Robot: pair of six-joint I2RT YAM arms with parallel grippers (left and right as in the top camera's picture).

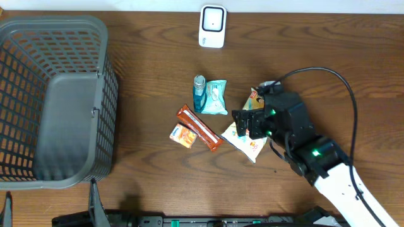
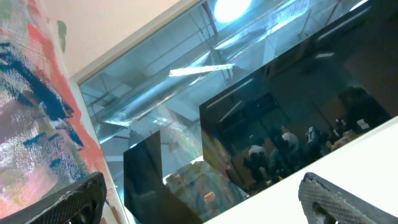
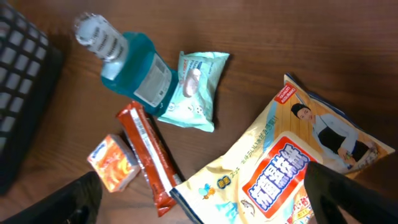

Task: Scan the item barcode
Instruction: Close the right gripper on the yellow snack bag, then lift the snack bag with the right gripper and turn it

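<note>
From above, the right pincer (image 1: pixel 243 124) hangs low over the cluster in the middle of the counter (image 1: pixel 151 57), directly above a yellow snack bag (image 1: pixel 245 142), which I take to be the item to scan. The bag lies flat and shows on both sides of the arm's head. The white scanner (image 1: pixel 213 26) sits at the far edge, well apart and up-left of the bag. The left arm is barely in this shot, so the right arm is plainly the nearer one. A grey basket (image 1: pixel 57 101) stands at the left.

The left wrist camera points up at windows and ceiling. The left pincer (image 2: pixel 199 196) has its fingers spread wide, with nothing between them.

The right wrist camera shows that pincer's fingers (image 3: pixel 78 199) far apart, clamped on nothing. The bag lies between and below them, its long axis running diagonally from upper right to lower left. Beside it lie a brown bar (image 3: pixel 149 155), a small orange packet (image 3: pixel 112 163), a blue bottle (image 3: pixel 134 68) and a wipes packet (image 3: pixel 196 90).
</note>
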